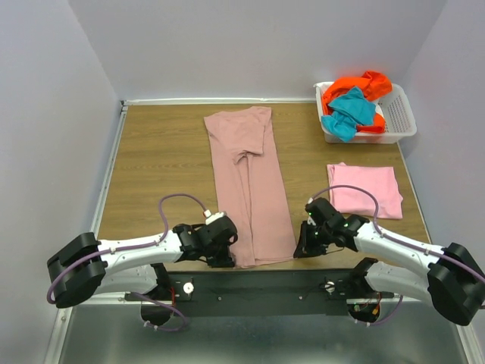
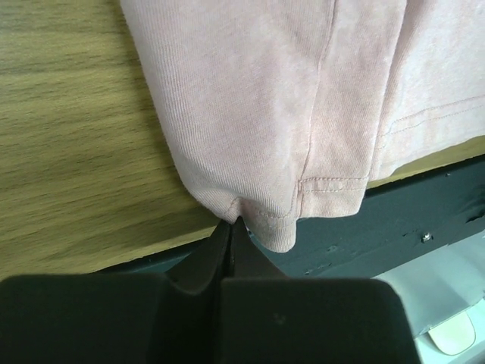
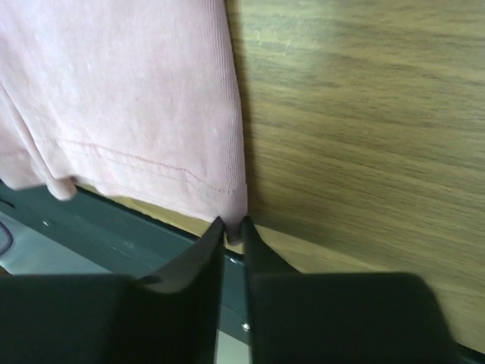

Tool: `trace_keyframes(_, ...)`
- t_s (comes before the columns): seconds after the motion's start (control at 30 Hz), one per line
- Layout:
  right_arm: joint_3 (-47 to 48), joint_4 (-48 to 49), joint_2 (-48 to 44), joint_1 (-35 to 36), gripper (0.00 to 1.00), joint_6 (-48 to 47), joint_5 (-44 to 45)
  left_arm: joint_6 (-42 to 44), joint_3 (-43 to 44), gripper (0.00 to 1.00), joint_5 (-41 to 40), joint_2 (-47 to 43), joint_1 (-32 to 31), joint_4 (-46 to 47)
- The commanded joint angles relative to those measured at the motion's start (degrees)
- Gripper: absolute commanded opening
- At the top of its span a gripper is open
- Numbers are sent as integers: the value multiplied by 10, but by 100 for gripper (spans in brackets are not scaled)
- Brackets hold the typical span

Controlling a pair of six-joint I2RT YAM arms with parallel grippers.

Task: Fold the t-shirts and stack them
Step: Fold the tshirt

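A dusty rose-mauve t-shirt (image 1: 250,182) lies folded into a long strip down the middle of the table, its hem at the near edge. My left gripper (image 1: 225,254) is shut on the hem's left corner (image 2: 231,208). My right gripper (image 1: 301,246) is closing on the hem's right corner (image 3: 236,224). A brighter light pink t-shirt (image 1: 364,189) lies folded at the right. Orange (image 1: 360,85) and teal (image 1: 348,114) t-shirts are bunched in the basket.
The white slotted basket (image 1: 398,121) stands at the back right corner. The table's dark near edge (image 2: 394,220) runs just under the hem. Grey walls close the table on three sides.
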Motion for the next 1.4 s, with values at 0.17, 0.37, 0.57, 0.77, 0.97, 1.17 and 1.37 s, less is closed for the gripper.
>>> trace_keyframes(0.17,53,43,5,4,6,-31,54,4,35,0,-62,-14,-2,19)
trace_keyframes(0.37,111,50,16,4,0,-44,105,8,73,0,-110,-5,2,20)
trace_keyframes(0.57,168,69,55,4,0,-50,191,-4,140,0,-199,25,30,-21)
trace_keyframes(0.77,239,91,99,4,0,-71,257,41,190,0,-203,61,97,1)
trace_keyframes(0.97,325,96,183,2,1,-101,288,80,230,0,-218,76,153,7)
trace_keyframes(1.17,406,96,253,-7,0,-114,328,130,266,0,-223,102,213,18)
trace_keyframes(1.37,456,96,307,-31,0,-118,318,156,304,0,-241,131,250,19)
